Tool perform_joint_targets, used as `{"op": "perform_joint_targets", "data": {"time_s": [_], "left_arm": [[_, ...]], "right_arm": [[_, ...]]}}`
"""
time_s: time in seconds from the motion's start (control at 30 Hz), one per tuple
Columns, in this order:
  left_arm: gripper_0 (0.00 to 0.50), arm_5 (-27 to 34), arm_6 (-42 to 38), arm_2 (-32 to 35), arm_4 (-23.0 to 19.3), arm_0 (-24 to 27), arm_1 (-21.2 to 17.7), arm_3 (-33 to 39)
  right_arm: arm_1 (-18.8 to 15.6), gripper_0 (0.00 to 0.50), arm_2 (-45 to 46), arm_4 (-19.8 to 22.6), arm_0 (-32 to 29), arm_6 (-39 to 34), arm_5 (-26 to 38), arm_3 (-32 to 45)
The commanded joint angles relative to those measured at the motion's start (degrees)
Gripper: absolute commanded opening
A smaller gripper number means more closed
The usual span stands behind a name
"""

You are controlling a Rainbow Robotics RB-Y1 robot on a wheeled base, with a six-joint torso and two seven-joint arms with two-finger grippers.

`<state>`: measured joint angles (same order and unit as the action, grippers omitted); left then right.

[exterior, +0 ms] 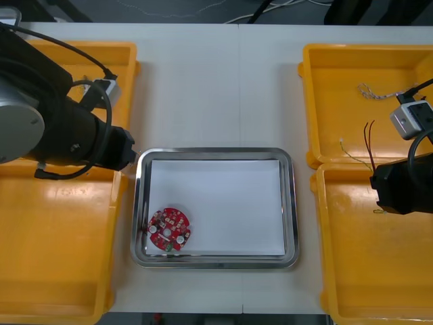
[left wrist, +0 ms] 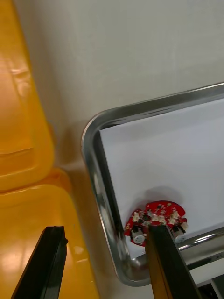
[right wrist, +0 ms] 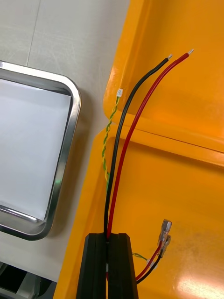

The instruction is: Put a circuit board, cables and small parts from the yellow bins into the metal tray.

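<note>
Right gripper (right wrist: pixel 111 237) pinches the red and black cable (right wrist: pixel 122 140) over the right yellow bins (exterior: pixel 365 271), the metal tray (exterior: pixel 292 203) lies to its left, and the left gripper (left wrist: pixel 105 230) hangs open beside that tray.

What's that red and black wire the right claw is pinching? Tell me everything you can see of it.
The red and black cable is two thin insulated wires, one red, one black, side by side. The right gripper is shut on it above the right-hand yellow bins. Its long stretch curves away from the fingers across the rim between the two bins and ends in bare metal tips; the short ends carry small metal connectors.
</note>
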<state>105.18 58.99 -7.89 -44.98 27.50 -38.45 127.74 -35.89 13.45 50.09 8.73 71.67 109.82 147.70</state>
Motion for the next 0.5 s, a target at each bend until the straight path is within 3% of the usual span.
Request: {"op": "perform_joint_targets", "data": {"time_s": [0.03, 0.5], "left_arm": [[0.500, 0.5, 1.5, 4.2, -1.0, 2.3, -4.0, -2.5], [0.500, -0.7, 4.5, 8.0, -1.3, 8.8, -7.8, -17.4]], "right_arm": [[-1.8, 0.000, -0.5, 1.1, 0.1, 1.4, 0.2, 1.9], [-1.8, 0.000, -2.4, 1.9, 1.4, 1.2, 0.2, 2.0]]}}
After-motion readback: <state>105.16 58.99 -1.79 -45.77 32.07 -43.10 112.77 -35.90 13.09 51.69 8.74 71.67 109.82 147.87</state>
